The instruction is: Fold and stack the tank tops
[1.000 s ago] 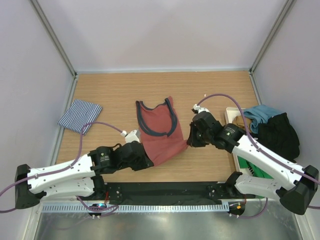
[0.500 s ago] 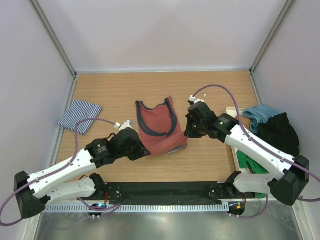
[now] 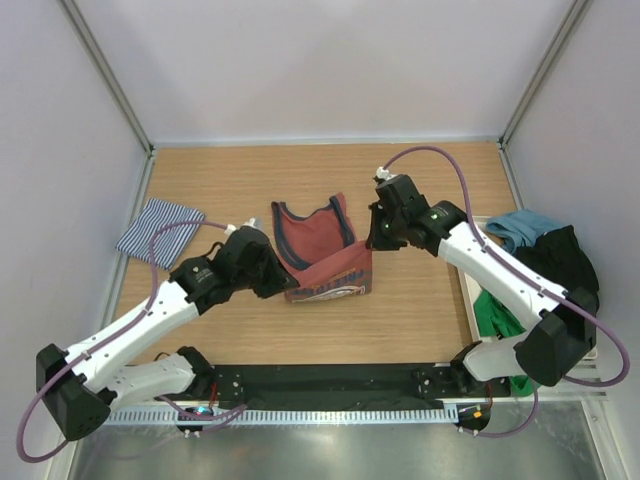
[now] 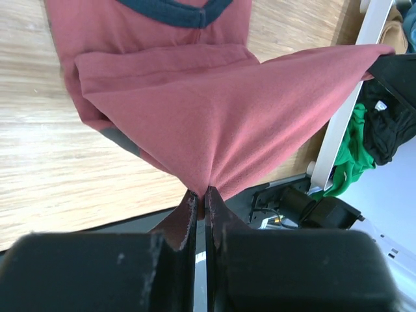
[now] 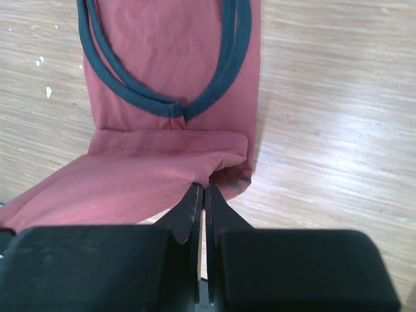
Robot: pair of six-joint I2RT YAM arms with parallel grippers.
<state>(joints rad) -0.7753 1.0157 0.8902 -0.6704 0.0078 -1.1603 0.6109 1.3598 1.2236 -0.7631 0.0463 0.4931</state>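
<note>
The rust-red tank top point(image 3: 320, 245) with dark trim lies mid-table, neckline toward the back. Its bottom hem is lifted and carried back over the body, making a raised fold point(image 3: 335, 280). My left gripper point(image 3: 283, 282) is shut on the hem's left corner point(image 4: 201, 185). My right gripper point(image 3: 372, 240) is shut on the right corner point(image 5: 207, 179). The lifted cloth point(image 4: 221, 110) is stretched between them above the lower layer point(image 5: 172, 58). The navy-and-white striped tank top point(image 3: 160, 231) lies folded at the table's left edge.
A white bin point(image 3: 470, 290) at the right edge holds a heap of clothes: teal point(image 3: 520, 228), black point(image 3: 557, 265) and green point(image 3: 498, 315). The enclosure's walls close in the table on the left, back and right. A black rail runs along the near edge.
Both grippers have moved toward the back with the hem's corners, lifting the red top's lower part off the table and folding it over toward the neckline.
</note>
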